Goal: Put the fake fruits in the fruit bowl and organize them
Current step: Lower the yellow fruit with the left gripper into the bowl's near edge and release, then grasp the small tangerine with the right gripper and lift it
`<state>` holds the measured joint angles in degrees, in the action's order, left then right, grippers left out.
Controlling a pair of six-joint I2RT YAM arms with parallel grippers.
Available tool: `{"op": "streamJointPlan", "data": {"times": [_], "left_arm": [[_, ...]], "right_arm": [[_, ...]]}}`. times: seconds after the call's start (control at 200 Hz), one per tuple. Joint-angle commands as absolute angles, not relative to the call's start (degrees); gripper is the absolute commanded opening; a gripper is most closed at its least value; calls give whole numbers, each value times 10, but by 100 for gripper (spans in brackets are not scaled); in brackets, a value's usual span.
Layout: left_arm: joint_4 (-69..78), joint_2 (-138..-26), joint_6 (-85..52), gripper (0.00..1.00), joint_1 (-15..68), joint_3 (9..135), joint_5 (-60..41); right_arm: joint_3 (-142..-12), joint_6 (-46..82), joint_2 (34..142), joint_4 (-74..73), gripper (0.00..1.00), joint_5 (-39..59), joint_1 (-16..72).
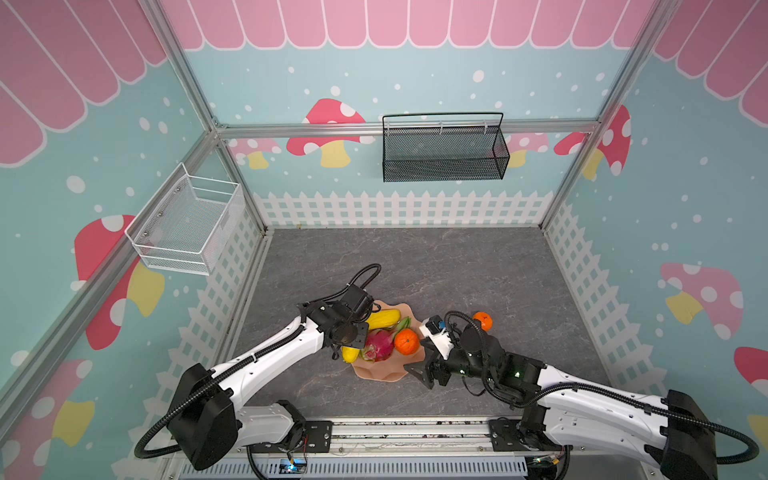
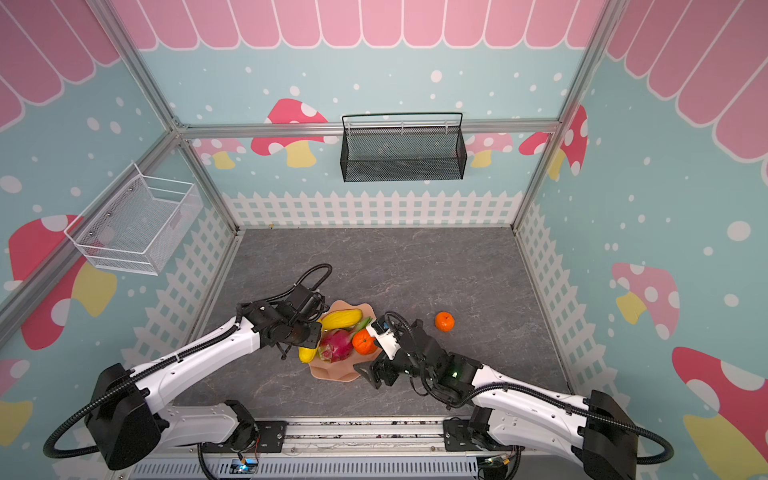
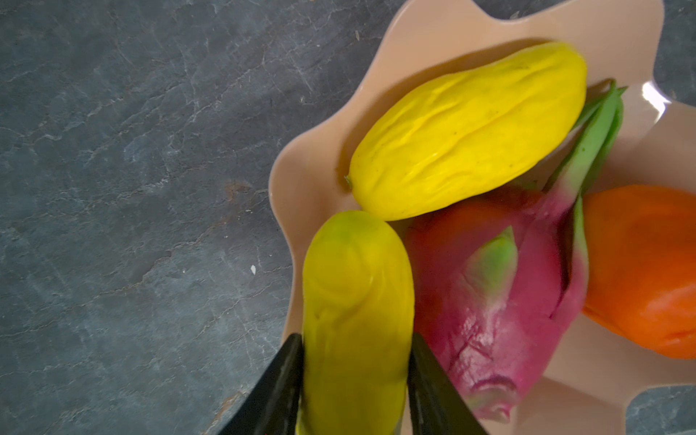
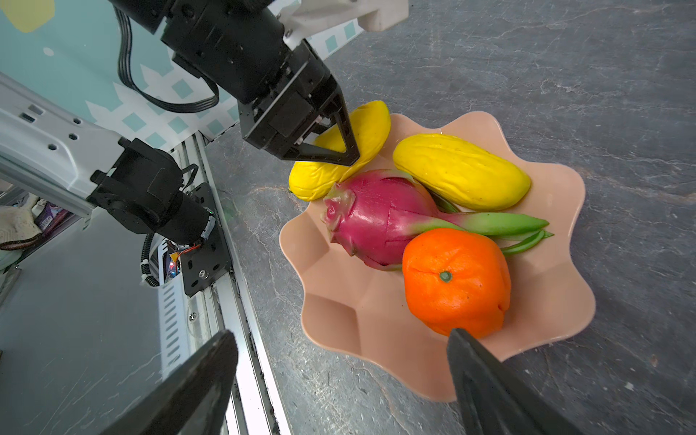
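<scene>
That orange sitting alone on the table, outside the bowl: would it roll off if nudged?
Probably it would roll: the lone orange is round and nothing stands beside it on the flat table. Its twin orange in the bowl shows dented, matte peel, so it is likely a light hollow shell, not slippery.

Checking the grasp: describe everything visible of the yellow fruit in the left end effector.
The held yellow fruit is elongated, glossy and plastic-looking, with lengthwise wrinkles. The left end effector grips its sides between black fingers. It lies across the rim of the peach bowl, one end out over the table, beside the dragon fruit; whether it rests there or hangs is unclear.
</scene>
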<state>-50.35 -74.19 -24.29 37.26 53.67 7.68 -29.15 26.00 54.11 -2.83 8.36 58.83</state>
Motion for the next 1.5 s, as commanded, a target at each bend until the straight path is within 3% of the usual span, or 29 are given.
{"op": "streamJointPlan", "data": {"times": [0.0, 0.34, 0.5, 0.535, 0.64, 0.7, 1.061, 1.496], "left_arm": [[-495, -747, -253, 45, 374, 534, 69], [-493, -716, -255, 58, 377, 545, 70], [-493, -667, -252, 67, 382, 553, 72], [-493, -655, -251, 75, 384, 554, 72], [-486, -614, -244, 87, 390, 552, 60], [-474, -588, -238, 100, 396, 544, 42], [-372, -468, -209, 100, 441, 432, -102], [-356, -424, -189, 100, 446, 395, -104]], "right_arm": [[-285, 262, 545, -29, 90, 77, 587], [-286, 282, 540, -15, 90, 51, 579], [-289, 344, 517, 54, 89, -29, 505], [-287, 353, 506, 71, 89, -41, 474], [-287, 353, 481, 110, 87, -77, 379], [-298, 340, 487, 137, 87, -97, 331], [-323, 280, 628, 138, 85, -73, 167], [-342, 253, 754, 64, 79, -44, 150]]}}
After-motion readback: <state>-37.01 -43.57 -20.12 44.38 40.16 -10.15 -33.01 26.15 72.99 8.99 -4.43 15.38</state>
